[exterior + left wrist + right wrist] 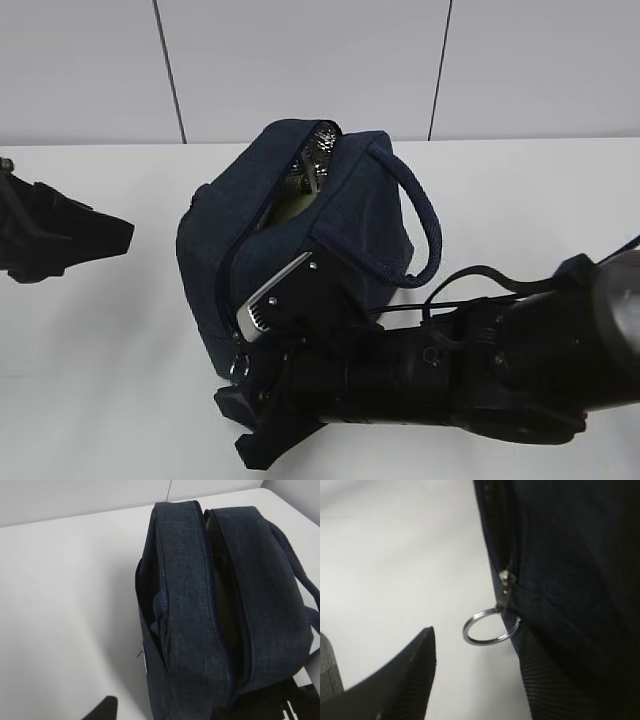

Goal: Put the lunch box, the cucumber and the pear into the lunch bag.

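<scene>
The navy lunch bag (290, 250) stands mid-table, its top zipper partly undone over silvery lining (318, 150). A pale greenish surface (285, 212) shows in the gap; I cannot tell what it is. The lunch box, cucumber and pear are otherwise hidden. My right gripper (245, 380) is at the bag's near end, open. In the right wrist view the silver zipper ring (490, 627) hangs just ahead of my right gripper (476, 647), untouched, with one ribbed finger (545, 680) against the fabric. My left gripper (115, 235) hovers open and empty left of the bag.
The rope handle (425, 230) loops off the bag's right side. The white table (100, 380) spreads around the bag, with a grey wall behind. In the left wrist view the bag (190, 605) fills the right half of the frame and both left fingertips show at the bottom.
</scene>
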Motion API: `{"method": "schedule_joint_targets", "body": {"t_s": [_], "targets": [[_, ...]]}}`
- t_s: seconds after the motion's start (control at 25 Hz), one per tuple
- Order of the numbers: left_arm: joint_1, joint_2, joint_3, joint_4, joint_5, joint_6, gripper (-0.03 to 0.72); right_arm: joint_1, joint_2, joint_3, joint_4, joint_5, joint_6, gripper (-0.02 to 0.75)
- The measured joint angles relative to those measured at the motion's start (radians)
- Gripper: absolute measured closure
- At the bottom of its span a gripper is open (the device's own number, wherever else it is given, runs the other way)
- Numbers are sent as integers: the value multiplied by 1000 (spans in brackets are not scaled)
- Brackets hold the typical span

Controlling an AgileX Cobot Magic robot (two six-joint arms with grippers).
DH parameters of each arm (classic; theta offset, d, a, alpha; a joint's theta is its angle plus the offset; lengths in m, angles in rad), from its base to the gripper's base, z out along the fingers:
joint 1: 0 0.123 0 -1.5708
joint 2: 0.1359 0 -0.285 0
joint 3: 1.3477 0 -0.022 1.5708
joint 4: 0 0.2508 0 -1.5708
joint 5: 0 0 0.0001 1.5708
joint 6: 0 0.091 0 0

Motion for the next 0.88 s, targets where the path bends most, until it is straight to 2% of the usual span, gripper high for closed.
{"method": "schedule_joint_targets", "body": {"t_s": [0.36, 0.88], "targets": [[0, 0, 0, 0, -1, 0, 351, 0, 37, -8, 0, -31, 8, 306], [0, 0, 0, 0, -1, 0, 442, 0, 43, -14, -8, -67, 10, 307]]}}
